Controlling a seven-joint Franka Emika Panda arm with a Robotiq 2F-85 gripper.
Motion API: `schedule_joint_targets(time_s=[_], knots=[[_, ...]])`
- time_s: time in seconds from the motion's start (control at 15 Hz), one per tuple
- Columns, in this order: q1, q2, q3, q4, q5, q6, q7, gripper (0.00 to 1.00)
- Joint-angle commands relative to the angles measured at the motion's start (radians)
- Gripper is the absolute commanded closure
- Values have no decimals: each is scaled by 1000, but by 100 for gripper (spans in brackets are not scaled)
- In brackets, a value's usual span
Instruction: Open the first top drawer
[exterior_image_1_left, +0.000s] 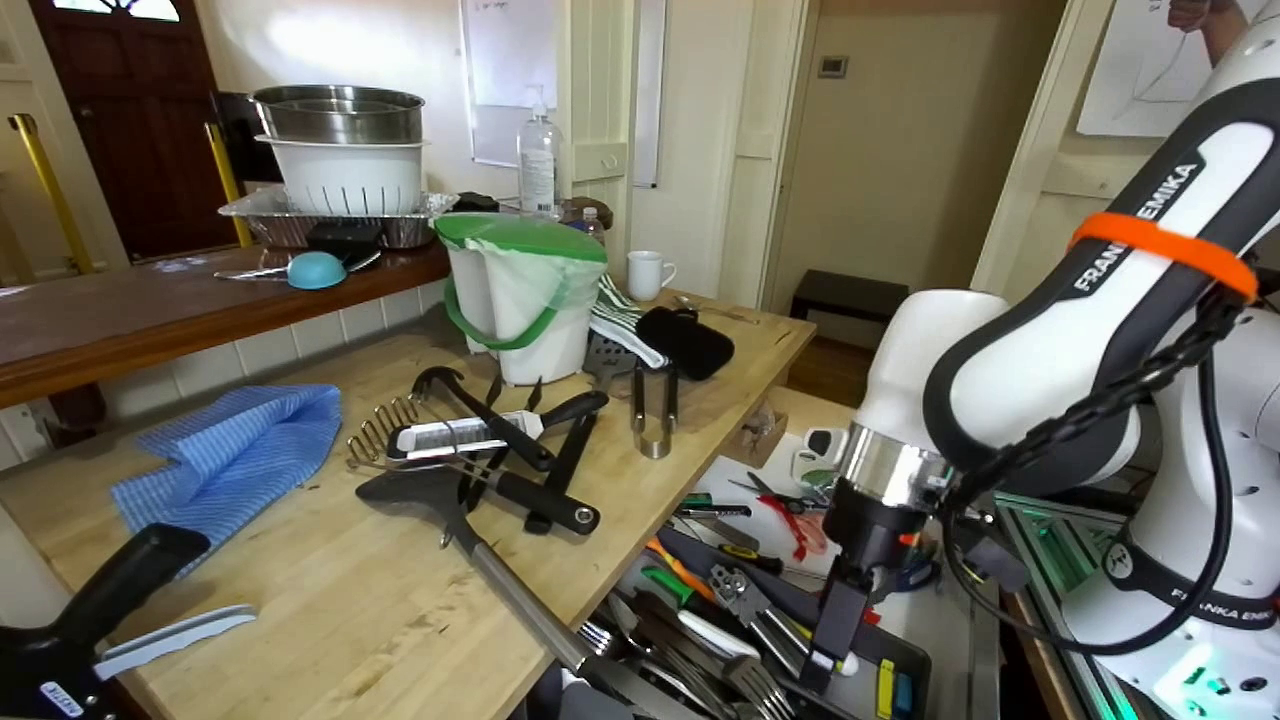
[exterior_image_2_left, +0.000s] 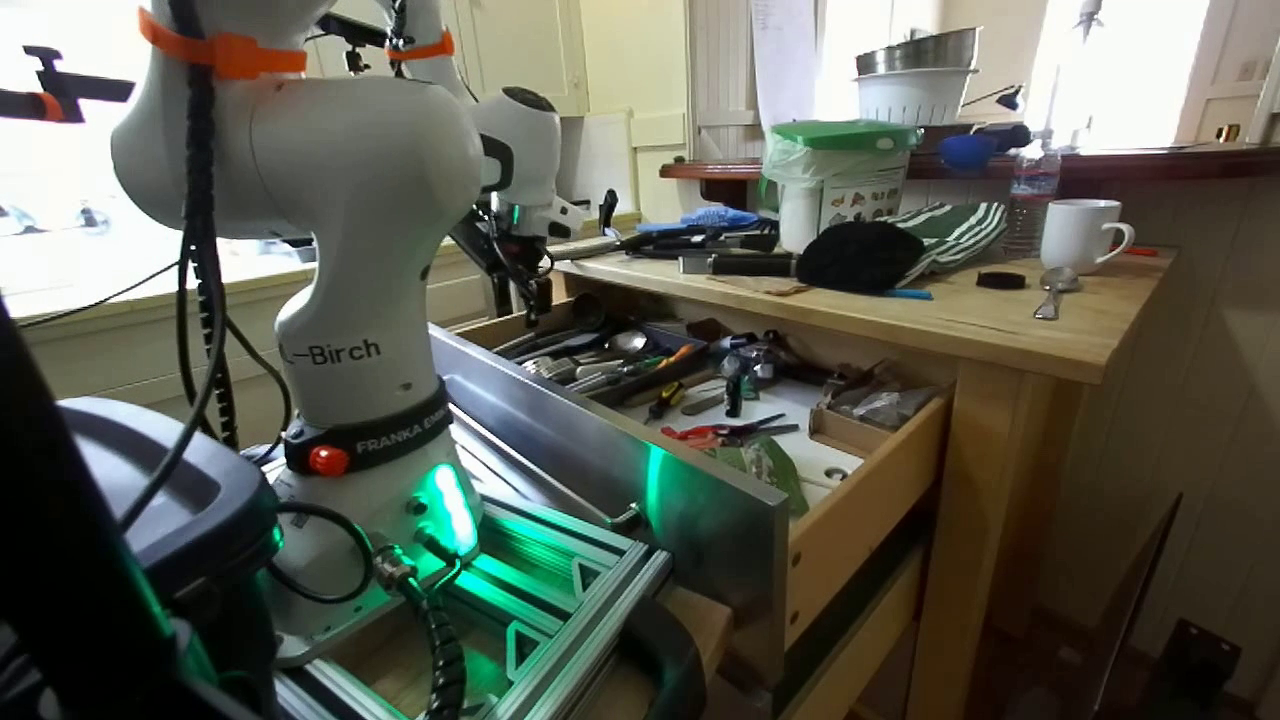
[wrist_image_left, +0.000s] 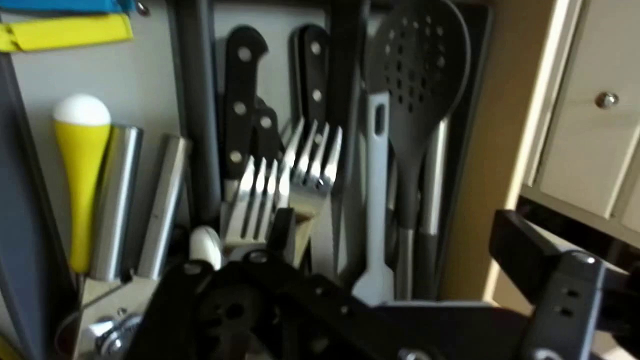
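Note:
The first top drawer stands pulled out from under the wooden counter, with its grey metal front (exterior_image_2_left: 620, 450) towards the robot base in an exterior view. A bar handle (exterior_image_2_left: 628, 517) shows on that front. Inside are metal and black-handled utensils, also visible in an exterior view (exterior_image_1_left: 960, 650). My gripper (exterior_image_2_left: 538, 300) is over the drawer's end farther from that camera; it also shows in an exterior view (exterior_image_1_left: 832, 635). In the wrist view the gripper (wrist_image_left: 397, 225) has its fingers wide apart, with nothing held. Below it lie forks (wrist_image_left: 260, 200), a slotted spoon (wrist_image_left: 415, 65) and the drawer's wooden side wall (wrist_image_left: 470, 200).
The wooden counter (exterior_image_1_left: 330, 560) holds several utensils, a blue cloth (exterior_image_1_left: 240, 450) and a white bin with green lid (exterior_image_1_left: 530, 300). A long-handled utensil (exterior_image_1_left: 530, 600) reaches over the counter edge. Another wooden drawer side (exterior_image_2_left: 860, 640) shows below. The robot's base frame (exterior_image_2_left: 600, 600) stands close to the drawer front.

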Motion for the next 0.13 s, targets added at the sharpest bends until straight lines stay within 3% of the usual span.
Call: schedule_joint_targets(time_s=[0.0,0.07], knots=[[-7,-147,12,4,110,78,-52,0],[-1,-71,2,10,48,48,-16,0]])
